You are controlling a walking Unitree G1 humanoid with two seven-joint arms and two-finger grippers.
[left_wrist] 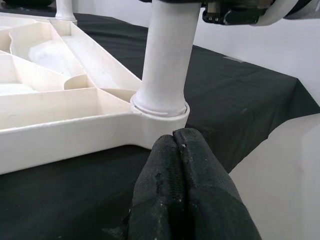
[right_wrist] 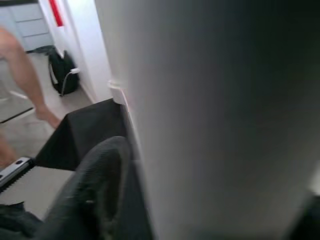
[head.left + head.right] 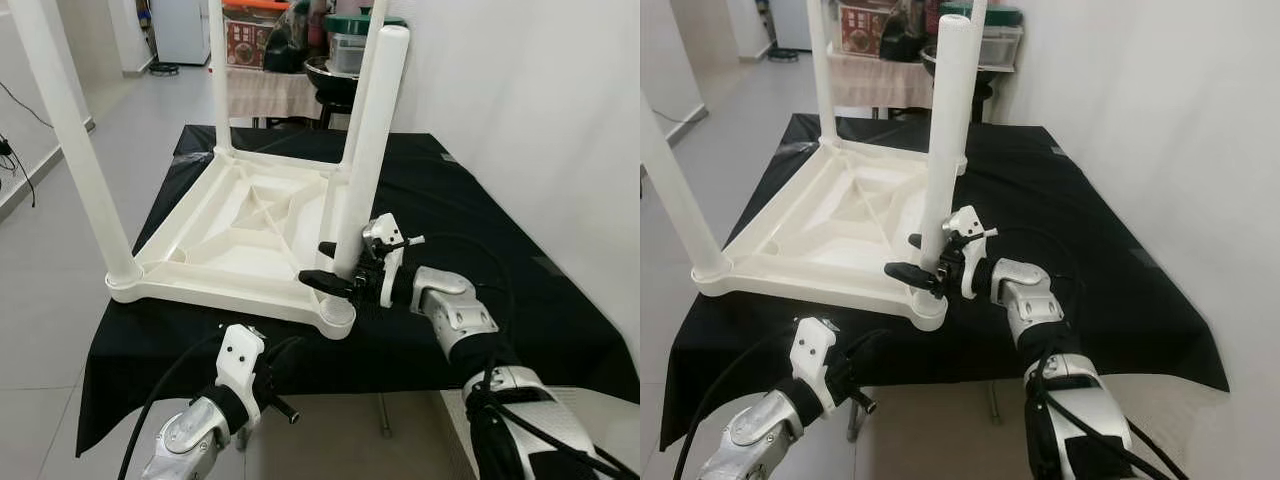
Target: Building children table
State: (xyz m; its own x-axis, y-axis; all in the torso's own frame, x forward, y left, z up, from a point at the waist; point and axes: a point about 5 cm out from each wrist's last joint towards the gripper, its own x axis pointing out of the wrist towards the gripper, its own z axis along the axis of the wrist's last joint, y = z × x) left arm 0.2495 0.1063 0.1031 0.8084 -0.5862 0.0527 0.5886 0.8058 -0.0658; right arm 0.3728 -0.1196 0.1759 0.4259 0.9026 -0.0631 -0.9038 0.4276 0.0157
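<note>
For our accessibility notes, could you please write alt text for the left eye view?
The right gripper clamps the near leg of an upturned white children's table on a black cloth. The left gripper hovers above the cloth near its front edge.

Children table (image 3: 240, 225): white moulded plastic, smooth, faint sheen; ribbed underside matt. Leg (image 3: 368, 140): same white plastic, smooth tube, soft gloss. Cloth (image 3: 480, 260) over table: black fabric, matt, lightly creased. Right hand (image 3: 335, 268): black fingers, matt; wrist housing silver metal-look, satin, with white glossy plastic part. Left hand (image 1: 176, 137): finger pads black, rough grainy texture, matt. Floor (image 3: 60, 300): pale tiles, glossy. Wall (image 3: 540, 110): white, matt.
</note>
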